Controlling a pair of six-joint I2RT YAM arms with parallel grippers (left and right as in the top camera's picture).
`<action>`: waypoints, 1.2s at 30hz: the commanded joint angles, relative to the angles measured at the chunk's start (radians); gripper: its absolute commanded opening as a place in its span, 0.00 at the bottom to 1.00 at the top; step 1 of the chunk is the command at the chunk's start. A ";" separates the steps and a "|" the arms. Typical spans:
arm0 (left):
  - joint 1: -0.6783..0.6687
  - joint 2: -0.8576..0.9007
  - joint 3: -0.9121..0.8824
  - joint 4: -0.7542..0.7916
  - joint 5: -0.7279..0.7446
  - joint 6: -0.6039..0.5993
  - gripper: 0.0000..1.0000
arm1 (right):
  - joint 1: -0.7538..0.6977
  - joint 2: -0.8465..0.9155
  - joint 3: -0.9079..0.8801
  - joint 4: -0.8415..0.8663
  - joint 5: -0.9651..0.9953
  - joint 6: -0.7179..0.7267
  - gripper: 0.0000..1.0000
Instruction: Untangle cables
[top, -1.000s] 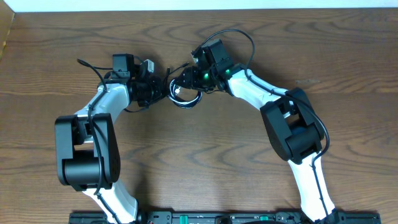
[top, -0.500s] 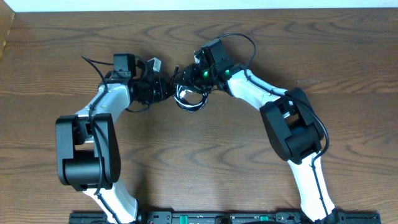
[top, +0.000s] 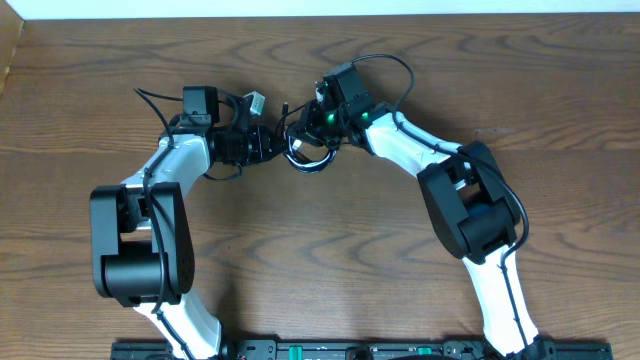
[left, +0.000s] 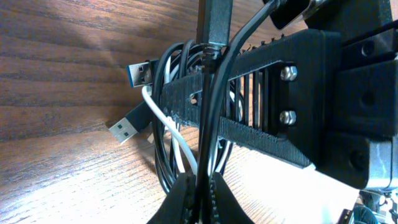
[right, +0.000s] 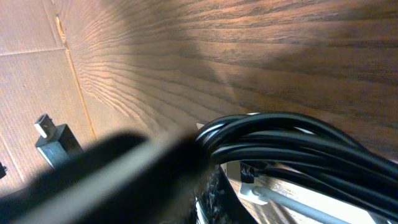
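A brown wood grain with darker streaks is shown across the tabletop (top: 320, 260). A black cable (left: 160, 162) is looped with a white cable (left: 169, 129). A blue tongue is seen inside one silver plug (left: 142, 73). White shells with black joints are worn by the left arm (top: 170, 160) and the right arm (top: 405, 145); a green light (top: 330, 118) is lit on the latter.

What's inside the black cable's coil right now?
The white cable runs among the black cable loops. The right gripper crosses the coil, covering the white cable's farther run.
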 joint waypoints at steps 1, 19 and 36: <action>-0.002 -0.021 -0.009 -0.001 0.038 0.032 0.07 | -0.031 0.010 0.008 0.004 -0.023 -0.010 0.01; -0.001 -0.023 -0.009 -0.001 0.100 0.102 0.07 | -0.033 0.010 0.008 0.052 -0.046 0.072 0.56; 0.067 -0.125 -0.009 -0.076 -0.135 0.061 0.07 | -0.041 0.010 0.008 -0.066 0.108 -0.041 0.46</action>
